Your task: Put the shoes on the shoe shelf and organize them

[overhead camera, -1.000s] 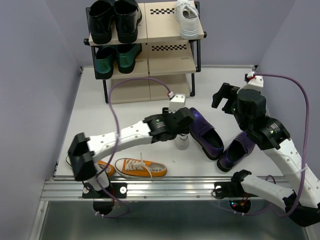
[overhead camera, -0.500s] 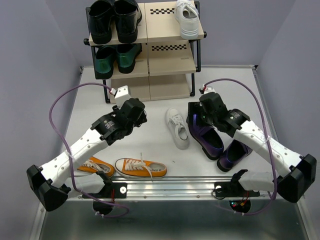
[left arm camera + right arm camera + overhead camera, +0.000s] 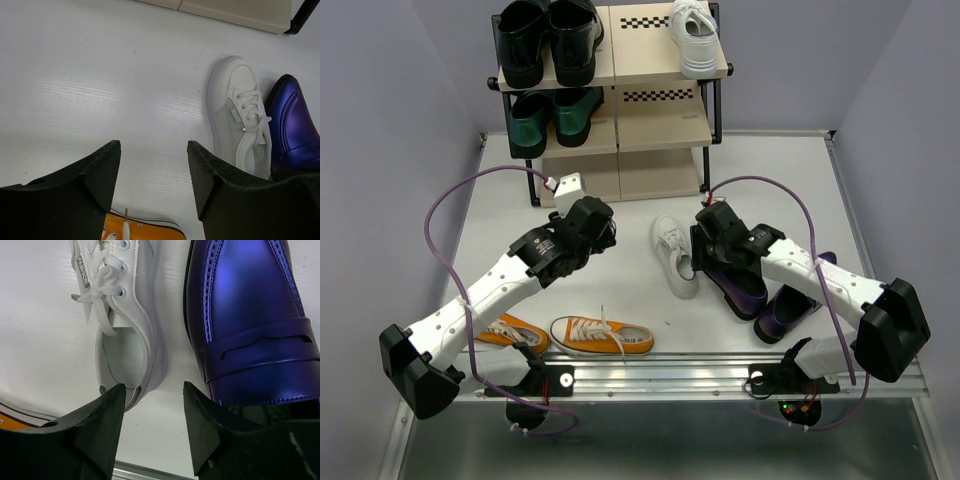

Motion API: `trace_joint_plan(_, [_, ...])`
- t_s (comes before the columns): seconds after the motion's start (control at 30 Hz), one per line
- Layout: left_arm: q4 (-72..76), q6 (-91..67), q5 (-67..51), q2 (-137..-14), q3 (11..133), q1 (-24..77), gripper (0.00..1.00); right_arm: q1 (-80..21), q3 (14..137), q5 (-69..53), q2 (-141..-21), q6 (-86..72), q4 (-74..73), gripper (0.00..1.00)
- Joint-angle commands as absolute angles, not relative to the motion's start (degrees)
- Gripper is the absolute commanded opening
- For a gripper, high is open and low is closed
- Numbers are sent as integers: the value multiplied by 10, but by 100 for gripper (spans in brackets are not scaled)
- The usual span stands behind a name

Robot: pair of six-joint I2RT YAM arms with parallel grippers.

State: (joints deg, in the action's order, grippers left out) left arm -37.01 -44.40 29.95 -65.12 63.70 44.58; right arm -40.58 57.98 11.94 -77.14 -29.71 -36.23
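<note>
Our left gripper [image 3: 603, 232] hangs released over the desk [image 3: 780, 190], jaws spread with nothing between them. In its wrist view bare white surface runs ahead of the fingertips as far as the lowest board of the shoe shelf [image 3: 235, 10], so the room in front is open. Ahead and to its right lies a white sneaker [image 3: 239, 117], toe toward the shelf, and beyond that a purple loafer [image 3: 292, 130]; from here the two look pressed together. An orange sneaker [image 3: 142, 231] peeks in just below the jaws.

Our right gripper [image 3: 154, 410] is closing, jaws half open, close behind the heels of the same two shoes: sneaker ahead-left, loafer ahead-right. Its wrist view shows what the other does not, a thin strip of desk parting them.

Only the top view shows the rest: a second purple loafer [image 3: 790, 305] to the right gripper's right; a second orange sneaker [image 3: 515, 335] behind and left of the left gripper, by the desk's near edge; a second white sneaker [image 3: 695, 40] at the right end of the shelf's top tier, a black pair [image 3: 548, 40] at its left end with bare board between, and a green pair [image 3: 555, 115] below them
</note>
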Motion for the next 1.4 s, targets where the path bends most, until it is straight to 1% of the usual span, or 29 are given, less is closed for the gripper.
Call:
trace_joint_plan(0.0, [-360, -436, 309, -642, 630, 443, 66, -408, 567, 115, -785, -305, -323, 55])
trace_joint_plan(0.3, [-352, -434, 307, -637, 625, 441, 66, -408, 559, 93, -835, -299, -287, 54])
trace_joint_plan(0.37, [-350, -432, 306, -636, 623, 441, 66, -408, 558, 81, -850, -297, -273, 49])
trace_joint_plan(0.4, [-349, -432, 306, -636, 623, 441, 66, -408, 558, 81, -850, -297, -272, 49])
trace_joint_plan(0.5, [-345, -431, 306, -635, 621, 441, 66, -408, 560, 75, -868, -294, -265, 39])
trace_joint_plan(0.53, [-345, -431, 304, -635, 621, 441, 66, -408, 561, 76, -872, -293, -265, 34])
trace_joint_plan(0.57, [-345, -431, 304, -635, 619, 440, 66, -413, 562, 76, -874, -293, -264, 31])
trace_joint_plan(0.67, [-343, -430, 304, -634, 615, 440, 66, -413, 564, 79, -871, -287, -265, 27])
trace_joint_plan(0.7, [-342, -430, 304, -633, 614, 440, 66, -413, 567, 80, -870, -284, -269, 18])
trace_joint_plan(0.77, [-340, -428, 304, -632, 614, 440, 66, -413, 572, 82, -868, -280, -276, 3])
trace_joint_plan(0.8, [-342, -428, 305, -632, 616, 440, 66, -413, 581, 84, -865, -276, -286, 1])
trace_joint_plan(0.9, [-346, -425, 308, -629, 624, 439, 66, -413, 594, 85, -839, -267, -300, 1])
trace_joint_plan(1.13, [-371, -417, 332, -602, 668, 428, 66, -413, 691, 112, -769, -219, -406, 1])
trace_joint_plan(1.27, [-384, -414, 350, -576, 694, 418, 66, -413, 768, 113, -731, -207, -440, 1])
trace_joint_plan(1.37, [-388, -413, 359, -557, 700, 412, 66, -413, 851, 118, -729, -199, -467, 1])
